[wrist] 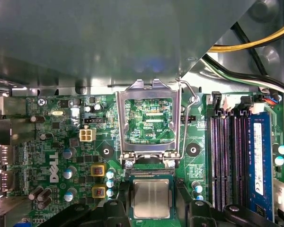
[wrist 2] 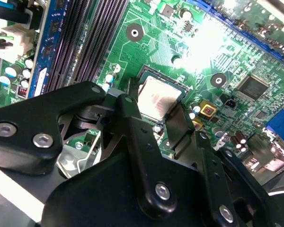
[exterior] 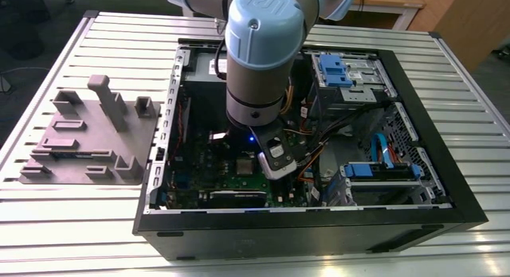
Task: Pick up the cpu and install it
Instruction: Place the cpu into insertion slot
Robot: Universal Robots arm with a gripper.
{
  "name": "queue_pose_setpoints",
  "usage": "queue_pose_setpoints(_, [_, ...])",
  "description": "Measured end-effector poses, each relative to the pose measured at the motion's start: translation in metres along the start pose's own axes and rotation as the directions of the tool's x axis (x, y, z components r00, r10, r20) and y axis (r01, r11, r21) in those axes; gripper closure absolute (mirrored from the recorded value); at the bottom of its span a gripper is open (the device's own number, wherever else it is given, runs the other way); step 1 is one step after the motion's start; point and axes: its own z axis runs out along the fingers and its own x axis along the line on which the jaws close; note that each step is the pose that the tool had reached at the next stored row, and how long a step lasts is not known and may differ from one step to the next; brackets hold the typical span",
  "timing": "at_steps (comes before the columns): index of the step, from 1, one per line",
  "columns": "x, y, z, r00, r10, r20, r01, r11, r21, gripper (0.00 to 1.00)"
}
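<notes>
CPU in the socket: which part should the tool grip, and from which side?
Grip the cpu by two opposite thin edges, coming straight down from above. It lies flat, top up, so probably only the edges offer a hold. The hinged metal frame stands open along one edge; take the two edges flanking that, where the open tool straddles it.

Exterior view: high, mid range, looking steeply down into the open computer case (exterior: 303, 235); arm (exterior: 259, 56) enters at 12 o'clock.
First wrist view: close, straight down on the motherboard (wrist: 61, 142).
Second wrist view: closer, slanted across the same board.
Shared: the cpu (wrist: 151, 198) (wrist 2: 157, 98), in both wrist views.
</notes>
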Motion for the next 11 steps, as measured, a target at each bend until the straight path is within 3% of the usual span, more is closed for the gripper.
queue_pose_setpoints(3, [0.0000,0.0000,-0.0019,1.0000,0.000,-0.0002,0.000,1.0000,0.0003,0.50])
queue_pose_setpoints(11, [0.0002,0.0004,-0.0170,1.0000,0.000,-0.0030,0.000,1.0000,0.0002,0.51])
